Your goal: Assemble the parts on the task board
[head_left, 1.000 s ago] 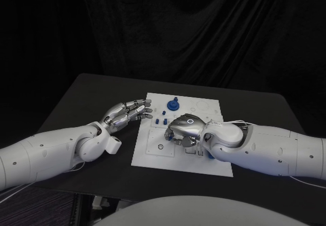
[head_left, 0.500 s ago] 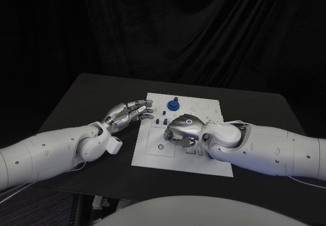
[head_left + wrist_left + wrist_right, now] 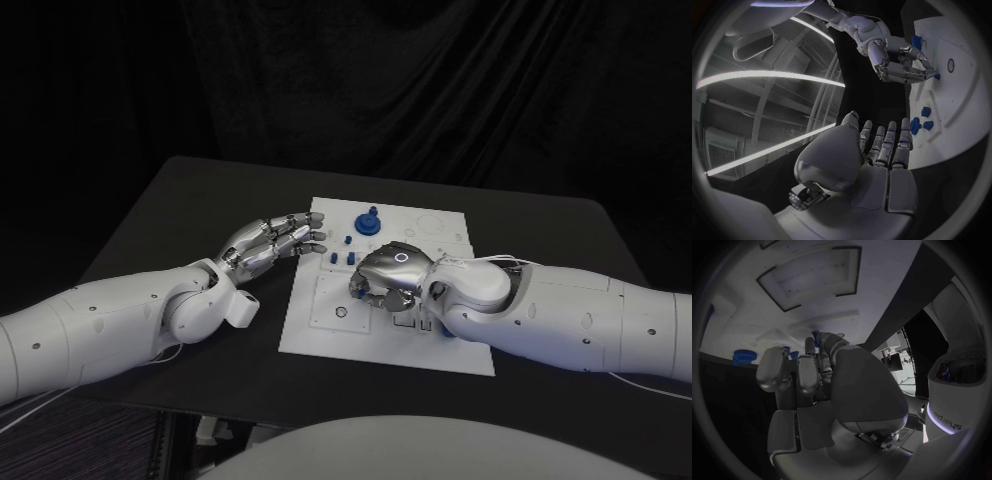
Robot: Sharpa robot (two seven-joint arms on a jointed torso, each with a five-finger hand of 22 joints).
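The white task board (image 3: 325, 325) lies in the middle of the table. My right hand (image 3: 391, 277) hovers low over its centre, fingers curled down and pinching a small blue part (image 3: 936, 76). The left wrist view shows this right hand (image 3: 895, 62) from the side. My left hand (image 3: 273, 243) floats by the board's left edge with its fingers (image 3: 886, 145) spread and holds nothing. A larger blue knob (image 3: 369, 222) stands at the far side of the board. Small blue parts (image 3: 336, 258) sit between the two hands.
Further blue parts (image 3: 921, 124) lie on the board close to my left fingertips. A blue round part (image 3: 743, 356) sits beside my right hand (image 3: 811, 380), and a rectangular recess (image 3: 811, 277) lies on the hand's near side. Black table (image 3: 188, 200) surrounds the board.
My right hand and forearm have barely moved. The left hand has stayed where it was.
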